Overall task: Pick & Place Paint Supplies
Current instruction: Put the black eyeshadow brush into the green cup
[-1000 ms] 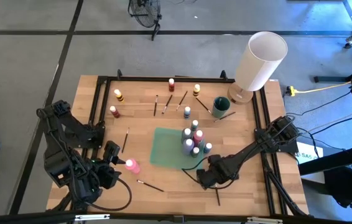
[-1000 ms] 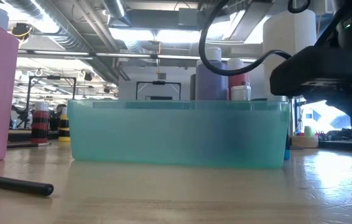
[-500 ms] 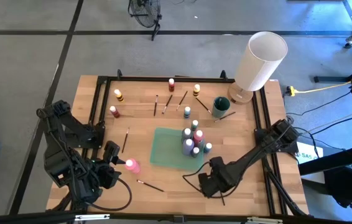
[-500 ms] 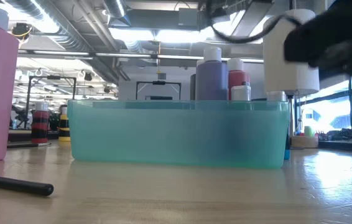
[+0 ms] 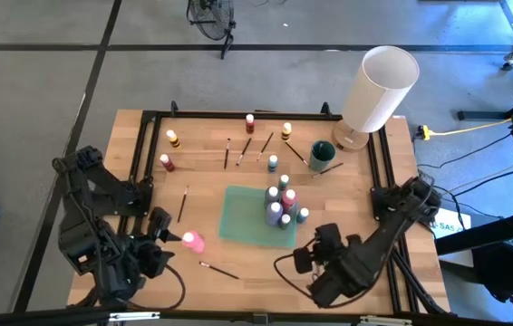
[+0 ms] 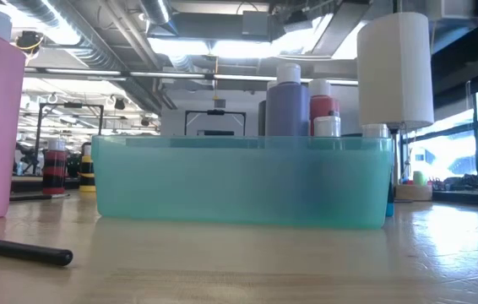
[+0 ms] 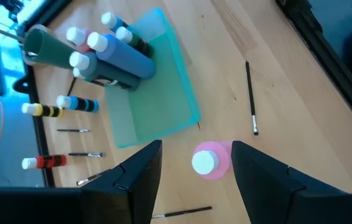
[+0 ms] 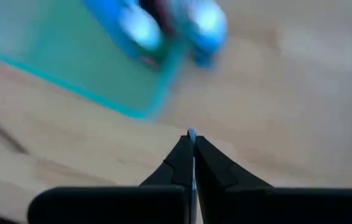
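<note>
A pale wooden surface (image 5: 211,154) carries a shallow teal tray (image 5: 243,215) at its middle. Several small paint bottles (image 5: 280,204) stand clustered at the tray's far-right part. A pink bottle (image 5: 192,241) stands just left of the tray, with the left end effector (image 5: 168,243) beside it, fingers partly open and empty. Right of the tray, the right end effector (image 8: 192,138) is pinched on a thin brush (image 8: 192,134). More brushes (image 5: 244,148) lie beyond the tray.

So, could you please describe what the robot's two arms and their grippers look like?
Both are black, jointed arms with blocky housings. A black cable loops beside the left arm, another beside the right arm. The left gripper has two broad dark fingers; the right gripper's taper to slim points.
</note>
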Tool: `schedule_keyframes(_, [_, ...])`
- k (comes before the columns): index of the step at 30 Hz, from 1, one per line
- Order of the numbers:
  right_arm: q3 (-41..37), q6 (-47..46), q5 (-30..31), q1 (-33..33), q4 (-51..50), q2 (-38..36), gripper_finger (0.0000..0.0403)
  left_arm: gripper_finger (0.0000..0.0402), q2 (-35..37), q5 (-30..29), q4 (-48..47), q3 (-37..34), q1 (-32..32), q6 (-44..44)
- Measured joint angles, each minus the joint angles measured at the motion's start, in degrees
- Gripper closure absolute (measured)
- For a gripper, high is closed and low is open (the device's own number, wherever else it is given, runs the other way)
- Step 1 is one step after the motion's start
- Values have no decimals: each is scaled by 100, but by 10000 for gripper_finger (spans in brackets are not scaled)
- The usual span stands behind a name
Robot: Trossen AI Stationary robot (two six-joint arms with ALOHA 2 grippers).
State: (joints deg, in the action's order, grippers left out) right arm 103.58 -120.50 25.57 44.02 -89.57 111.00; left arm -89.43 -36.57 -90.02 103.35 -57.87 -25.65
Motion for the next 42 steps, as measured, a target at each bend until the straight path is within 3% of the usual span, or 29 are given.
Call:
schedule_keyframes(10, [90, 1593, 3102, -131, -46, -502, 397, 212, 49, -1426, 7, -390, -123, -101])
schedule_keyframes(18, [93, 2820, 4483, -270, -48, -1216, 397, 213, 92, -2112, 14, -1057, 61, -378])
schedule_keyframes(24, [90, 3641, 4692, -268, -45, -1795, 398, 213, 94, -2147, 334, -1378, 186, -772])
schedule_keyframes(32, [90, 4798, 5026, -353, -44, -2298, 402, 213, 94, -2144, 1779, -1384, 166, -799])
schedule_keyframes(42, [-41, 6042, 4638, -621, -43, -2769, 403, 213, 91, -2043, 2736, -1384, 166, -1605])
